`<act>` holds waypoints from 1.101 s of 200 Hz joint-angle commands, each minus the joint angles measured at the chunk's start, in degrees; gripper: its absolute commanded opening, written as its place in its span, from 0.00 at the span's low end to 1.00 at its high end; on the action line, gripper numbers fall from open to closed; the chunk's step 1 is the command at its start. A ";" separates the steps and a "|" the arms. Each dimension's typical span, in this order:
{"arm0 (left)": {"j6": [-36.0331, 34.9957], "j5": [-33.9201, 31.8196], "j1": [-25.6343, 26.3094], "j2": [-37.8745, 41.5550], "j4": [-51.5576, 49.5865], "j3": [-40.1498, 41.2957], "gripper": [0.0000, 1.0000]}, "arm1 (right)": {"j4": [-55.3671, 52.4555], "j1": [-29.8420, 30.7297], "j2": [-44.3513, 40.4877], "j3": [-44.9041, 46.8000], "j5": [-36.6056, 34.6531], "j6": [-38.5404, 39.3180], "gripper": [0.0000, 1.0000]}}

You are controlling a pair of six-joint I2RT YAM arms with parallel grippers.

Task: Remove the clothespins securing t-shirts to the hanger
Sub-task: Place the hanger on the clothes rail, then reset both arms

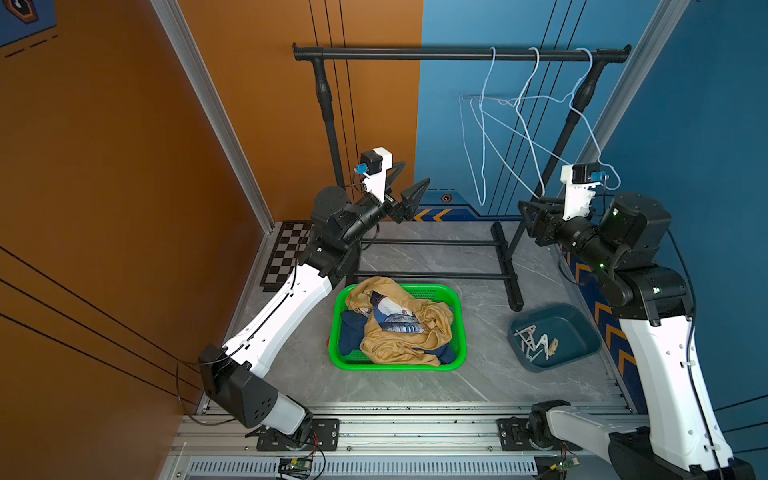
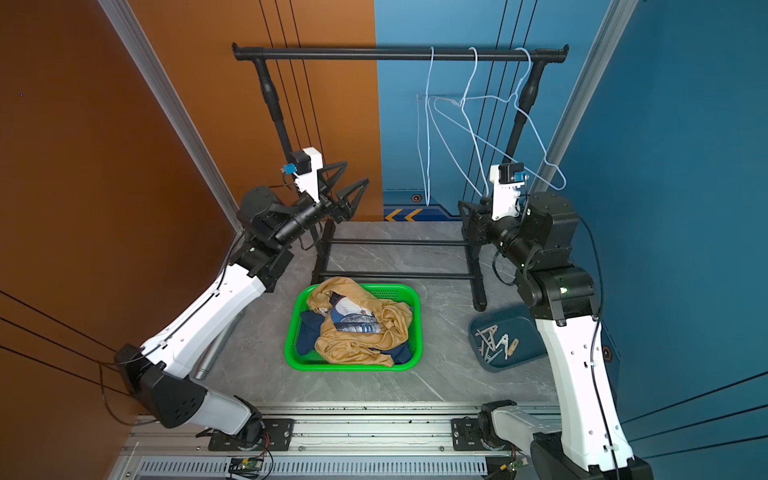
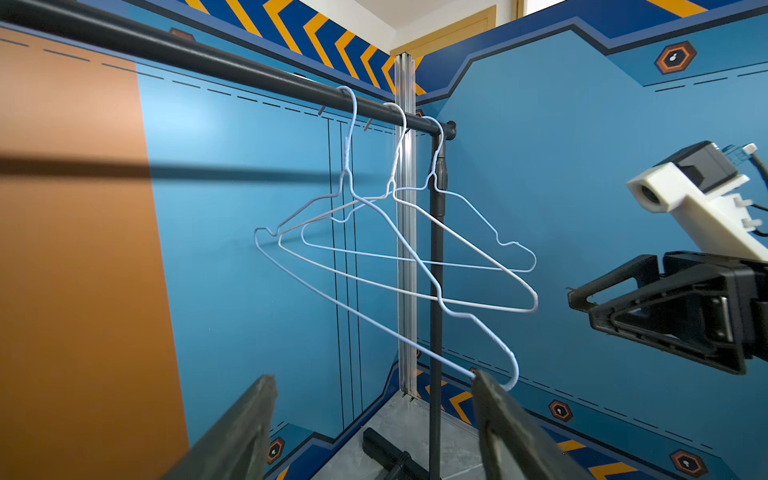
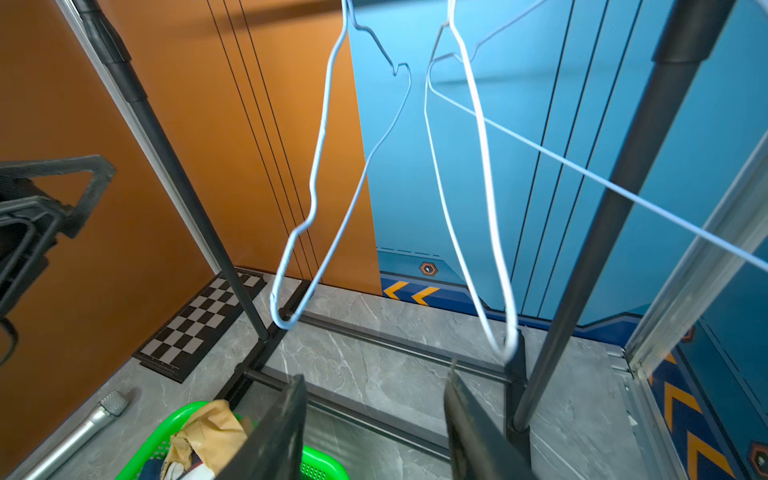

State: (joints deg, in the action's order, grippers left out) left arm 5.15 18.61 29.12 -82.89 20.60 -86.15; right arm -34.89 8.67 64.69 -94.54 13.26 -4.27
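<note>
Three bare wire hangers [image 1: 482, 145] [image 3: 534, 301] [image 4: 322, 137] hang on the black rack rail [image 1: 415, 53] toward its right end. The t-shirts lie heaped in a green basket [image 1: 336, 328] [image 2: 293, 328]: a mustard one with a blue-white print [image 1: 399, 340] over a navy one [image 1: 349, 332]. The clothespins [image 1: 536, 340] [image 2: 496, 343] lie in a teal tray [image 1: 582, 320]. My left gripper [image 1: 411, 183] [image 3: 374, 378] is raised left of the hangers, open and empty. My right gripper [image 1: 530, 205] [image 4: 376, 374] is open and empty by the rack's right post, below the hangers.
The rack's base bars [image 1: 432, 243] run across the grey table behind the basket. A checkerboard mat [image 1: 286, 253] lies at the back left. A grey microphone-like rod [image 4: 83, 428] rests on the table left of the basket. Walls close in on both sides.
</note>
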 commanded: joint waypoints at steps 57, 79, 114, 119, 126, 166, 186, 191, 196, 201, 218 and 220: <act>-4.42 -11.79 -3.77 21.15 -1.14 31.90 0.93 | 5.53 -0.76 -11.10 22.40 -2.31 0.53 0.70; -4.92 -13.26 -6.15 25.52 -1.60 38.90 0.99 | 8.20 -0.76 -12.23 28.47 -2.29 -0.15 0.77; -6.28 -16.97 -11.47 29.93 -3.20 47.53 0.98 | 18.40 -1.64 -15.40 40.66 -6.30 -1.63 0.91; -6.12 -17.74 -12.45 30.23 -3.55 48.40 0.98 | 20.18 -1.95 -15.71 42.43 -7.14 -1.83 0.93; -6.19 -18.49 -13.81 30.48 -3.74 49.92 0.98 | 22.80 -2.48 -16.10 45.01 -8.18 -2.12 0.95; -8.06 -20.60 -20.87 29.31 0.38 58.43 0.98 | 35.52 -5.73 -14.30 55.99 -11.25 -3.69 1.00; -6.87 -19.96 -23.75 28.05 5.18 62.88 0.98 | 42.32 -7.11 -12.67 60.59 -12.81 -3.69 1.00; -6.61 -19.62 -24.46 27.36 6.29 63.81 0.98 | 43.72 -7.52 -12.07 61.43 -13.05 -3.86 1.00; -6.59 -19.43 -25.13 26.69 7.05 64.56 0.98 | 45.05 -7.97 -11.35 62.15 -13.07 -4.02 1.00; -6.64 -19.49 -25.52 26.03 7.44 65.17 0.98 | 46.36 -8.38 -10.49 62.76 -12.97 -4.22 1.00; -6.62 -19.12 -26.63 23.20 11.23 67.29 0.98 | 50.33 -8.91 -7.48 64.44 -12.84 -4.13 1.00; -6.66 -18.89 -26.76 22.73 11.99 67.59 0.98 | 50.90 -8.92 -7.12 64.65 -12.85 -4.00 1.00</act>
State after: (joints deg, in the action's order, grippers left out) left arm -1.54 -0.03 3.81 -57.30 24.60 -21.23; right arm 5.04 0.64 54.35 -32.14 2.37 -7.35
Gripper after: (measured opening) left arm 0.981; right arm 0.999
